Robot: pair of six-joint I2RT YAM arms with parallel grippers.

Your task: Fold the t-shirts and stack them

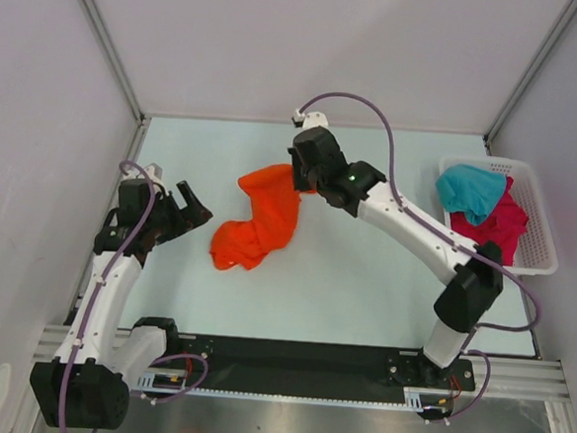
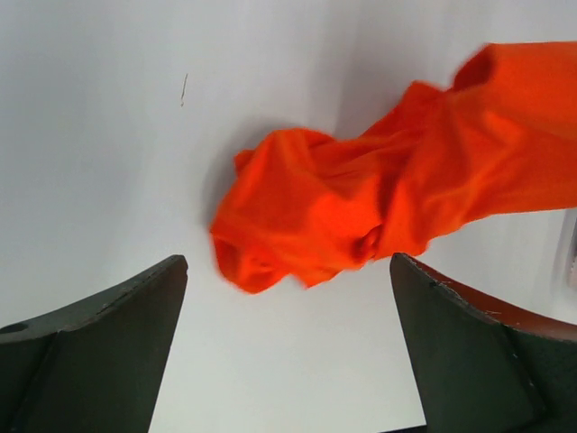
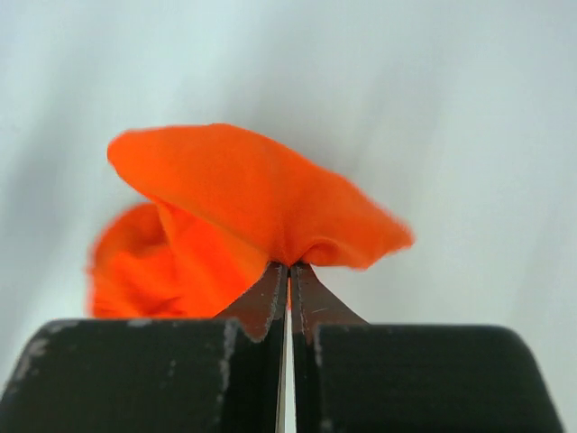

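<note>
At the middle of the table (image 1: 363, 281), the orange shirt (image 1: 260, 222) lies bunched, its far corner pinched in the right gripper (image 1: 306, 174), jaws closed. The left gripper (image 1: 195, 202) gapes wide, just beside. The teal shirt (image 1: 472, 188) partly hides the pink shirt (image 1: 501, 226) in the basket (image 1: 540, 222).

Soft matt orange cloth shirt (image 1: 258, 222), smooth matt table (image 1: 363, 281)

Bright, even light — soft shadow beside orange t-shirt (image 2: 361, 207), wrist views slightly blurred

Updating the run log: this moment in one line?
right gripper jaws shut on orange t-shirt | left gripper jaws open | teal t-shirt, pink t-shirt in basket
</note>
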